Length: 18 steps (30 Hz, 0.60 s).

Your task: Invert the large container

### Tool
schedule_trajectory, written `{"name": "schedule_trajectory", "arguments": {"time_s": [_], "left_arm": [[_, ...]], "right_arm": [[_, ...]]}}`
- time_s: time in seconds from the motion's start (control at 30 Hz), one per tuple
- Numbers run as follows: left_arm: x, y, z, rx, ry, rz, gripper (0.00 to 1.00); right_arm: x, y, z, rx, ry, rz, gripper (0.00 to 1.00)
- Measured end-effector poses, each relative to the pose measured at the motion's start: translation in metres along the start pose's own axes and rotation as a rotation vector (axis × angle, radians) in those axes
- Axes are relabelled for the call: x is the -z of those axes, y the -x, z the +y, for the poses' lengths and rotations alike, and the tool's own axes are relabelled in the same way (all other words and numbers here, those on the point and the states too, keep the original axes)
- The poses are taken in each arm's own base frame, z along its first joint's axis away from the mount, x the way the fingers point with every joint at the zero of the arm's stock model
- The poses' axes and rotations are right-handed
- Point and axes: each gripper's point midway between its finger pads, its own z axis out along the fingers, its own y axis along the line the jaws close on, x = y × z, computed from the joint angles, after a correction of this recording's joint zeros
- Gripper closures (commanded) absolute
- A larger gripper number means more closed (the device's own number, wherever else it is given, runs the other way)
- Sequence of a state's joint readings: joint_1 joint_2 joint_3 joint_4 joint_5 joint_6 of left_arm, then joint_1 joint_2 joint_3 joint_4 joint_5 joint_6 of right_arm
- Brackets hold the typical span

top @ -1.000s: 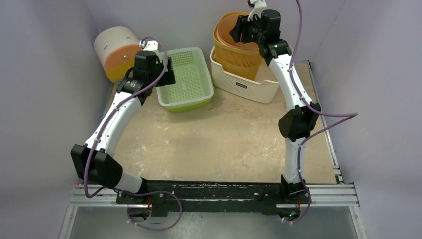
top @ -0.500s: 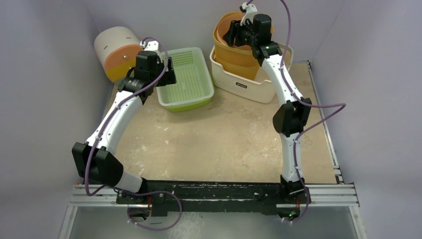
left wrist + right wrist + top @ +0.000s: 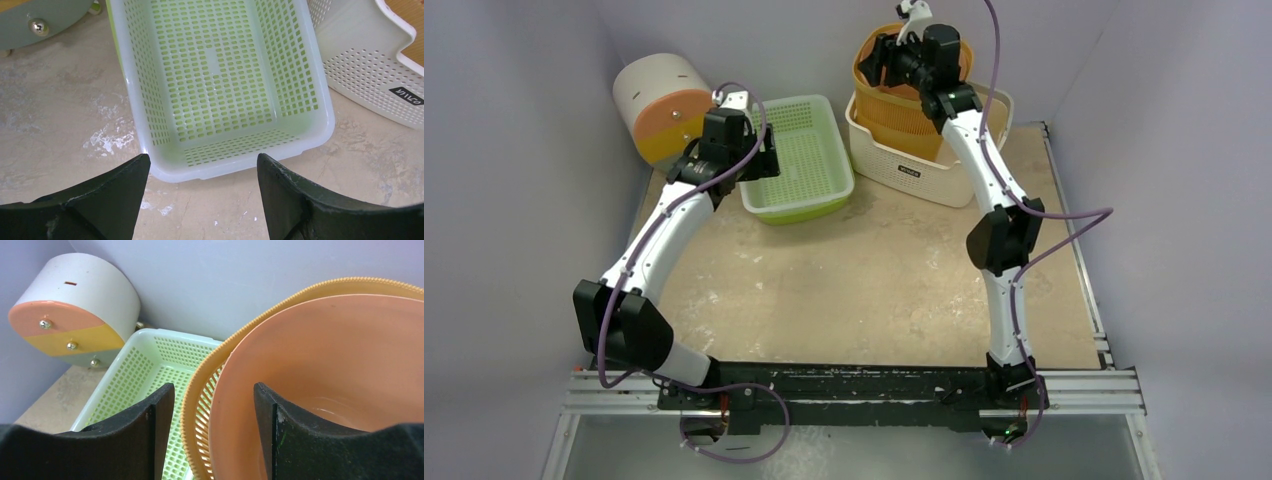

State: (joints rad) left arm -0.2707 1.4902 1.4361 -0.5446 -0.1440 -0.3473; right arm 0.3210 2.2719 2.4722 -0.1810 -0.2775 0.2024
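Note:
A large orange slotted basket [image 3: 902, 112] with a peach bowl [image 3: 320, 355] nested inside stands tilted in a white perforated basket [image 3: 924, 172] at the back right. My right gripper [image 3: 884, 60] is open at the orange basket's upper left rim. In the right wrist view the gripper [image 3: 214, 390] has one jaw outside the slotted wall [image 3: 192, 410] and one inside the bowl, and neither jaw touches. My left gripper [image 3: 759, 152] is open and empty, and in the left wrist view it [image 3: 203, 164] hovers just before the near edge of a green basket [image 3: 220, 75].
The green basket [image 3: 799, 165] sits left of the white basket [image 3: 370, 75]. A white cylinder with an orange and yellow face [image 3: 659, 95] lies in the back left corner. Walls close in the back and sides. The beige table [image 3: 864, 280] runs toward the arm bases.
My right gripper has moved left and slightly down, from over the middle of the orange basket to its left rim. My left gripper has lowered slightly.

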Motion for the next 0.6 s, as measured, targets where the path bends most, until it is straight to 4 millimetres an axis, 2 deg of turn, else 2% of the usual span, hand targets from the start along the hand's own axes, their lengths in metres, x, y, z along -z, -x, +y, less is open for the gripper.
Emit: {"name": "schedule_trajectory", "arguments": {"time_s": [0.13, 0.33, 0.4, 0.6], "left_arm": [[-0.002, -0.005, 0.001, -0.002, 0.002, 0.013, 0.25], [-0.003, -0.009, 0.002, -0.006, 0.004, 0.021, 0.25], [-0.003, -0.009, 0.002, -0.006, 0.003, 0.020, 0.25], [-0.003, -0.009, 0.002, -0.006, 0.001, 0.021, 0.25]], "right_arm": [[-0.004, 0.000, -0.003, 0.012, -0.038, -0.008, 0.38], [-0.014, -0.030, -0.023, 0.037, -0.114, 0.053, 0.39], [-0.015, -0.030, -0.025, 0.040, -0.124, 0.049, 0.40], [-0.014, -0.029, -0.025, 0.063, -0.143, 0.052, 0.55]]}}
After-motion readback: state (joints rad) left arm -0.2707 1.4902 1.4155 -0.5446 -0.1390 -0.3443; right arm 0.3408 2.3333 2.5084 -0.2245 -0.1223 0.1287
